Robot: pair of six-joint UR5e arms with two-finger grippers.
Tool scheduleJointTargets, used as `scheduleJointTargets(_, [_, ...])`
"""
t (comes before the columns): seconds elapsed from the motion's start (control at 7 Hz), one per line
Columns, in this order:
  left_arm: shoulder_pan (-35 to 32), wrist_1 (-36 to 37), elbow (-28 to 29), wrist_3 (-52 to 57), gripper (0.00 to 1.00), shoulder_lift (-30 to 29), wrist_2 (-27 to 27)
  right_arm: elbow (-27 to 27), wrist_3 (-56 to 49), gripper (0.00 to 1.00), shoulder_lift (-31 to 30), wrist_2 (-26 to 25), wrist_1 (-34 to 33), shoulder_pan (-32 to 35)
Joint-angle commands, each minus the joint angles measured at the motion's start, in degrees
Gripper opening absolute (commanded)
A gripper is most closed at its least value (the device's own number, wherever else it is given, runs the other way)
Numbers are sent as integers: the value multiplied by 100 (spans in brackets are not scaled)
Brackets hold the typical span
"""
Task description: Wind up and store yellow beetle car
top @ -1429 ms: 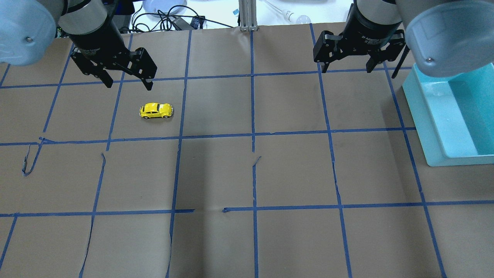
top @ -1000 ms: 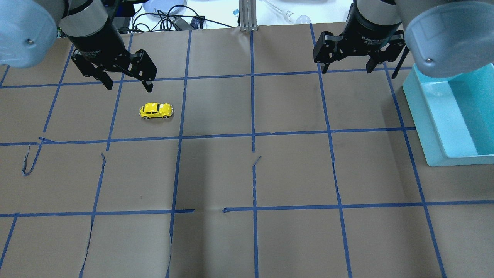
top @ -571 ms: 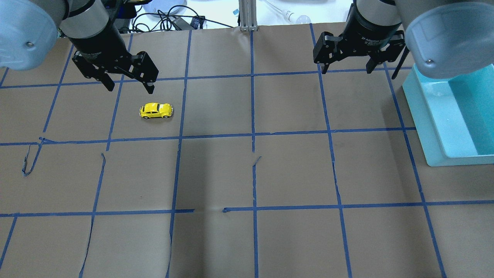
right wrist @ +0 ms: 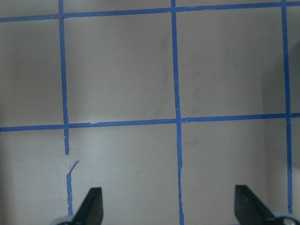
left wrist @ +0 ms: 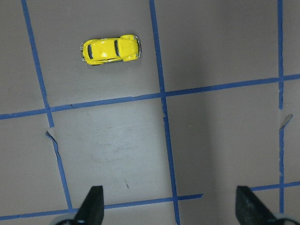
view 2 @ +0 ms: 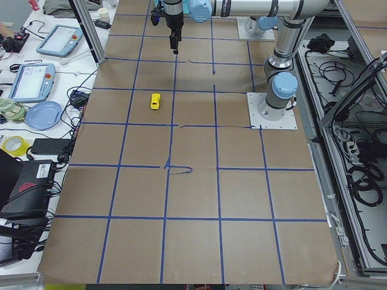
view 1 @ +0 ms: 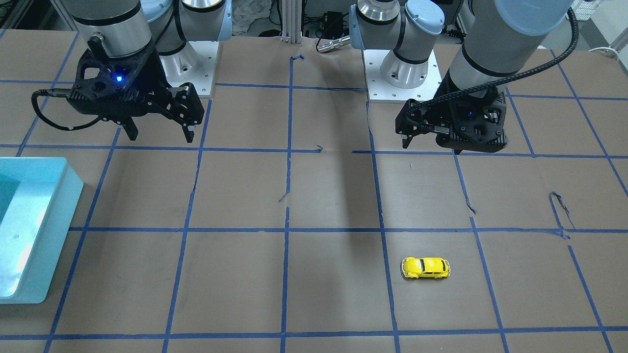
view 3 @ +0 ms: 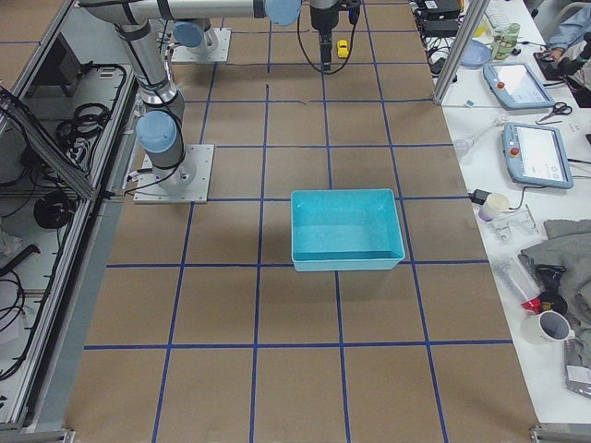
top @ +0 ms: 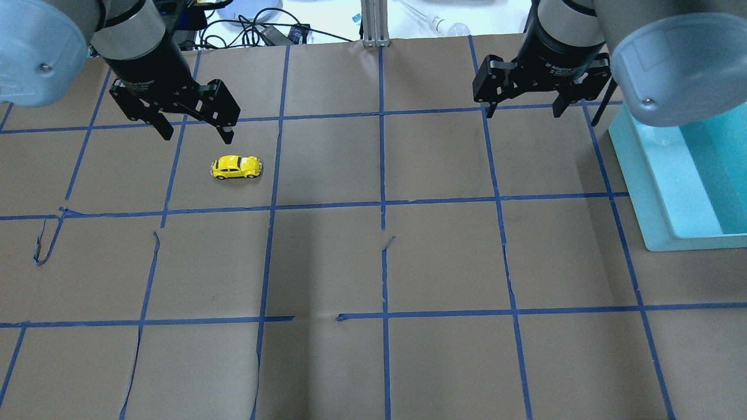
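The yellow beetle car (top: 236, 167) stands on its wheels on the brown paper, also seen in the front view (view 1: 426, 268) and the left wrist view (left wrist: 111, 50). My left gripper (top: 197, 135) is open and empty. It hangs above the table just behind the car, a little to its left, and does not touch it. Its fingertips (left wrist: 92, 206) show at the bottom of the left wrist view. My right gripper (top: 523, 112) is open and empty, high over the far right of the table, next to the bin. Its wrist view shows only paper and tape.
A light blue open bin (top: 648, 175) stands at the right edge of the table, also seen in the front view (view 1: 54, 206). Blue tape lines mark a grid on the paper (top: 385, 262). Cables and gear lie beyond the far edge.
My left gripper has crept slightly toward the car. My right gripper has shifted a little toward the near edge. The car has not moved.
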Motion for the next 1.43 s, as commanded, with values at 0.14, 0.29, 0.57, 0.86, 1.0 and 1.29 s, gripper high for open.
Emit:
scheduleJointTargets(0.14, [40, 76, -2, 21, 100, -86, 74, 39, 8, 100, 1, -4, -9, 3])
scheduleJointTargets(0.29, [76, 303, -2, 65, 100, -156, 65, 39, 8, 100, 1, 5, -9, 3])
scheduleJointTargets(0.57, [85, 384, -176, 100, 100, -174, 22, 39, 8, 100, 1, 5, -9, 3])
scheduleJointTargets(0.86, [85, 586, -230, 57, 100, -201, 4, 39, 8, 100, 1, 5, -9, 3])
scheduleJointTargets(1.0, [76, 586, -230, 56, 100, -192, 13, 39, 8, 100, 1, 5, -9, 3])
scheduleJointTargets(1.29, [76, 604, -239, 92, 100, -174, 30, 48, 8, 100, 1, 5, -9, 3])
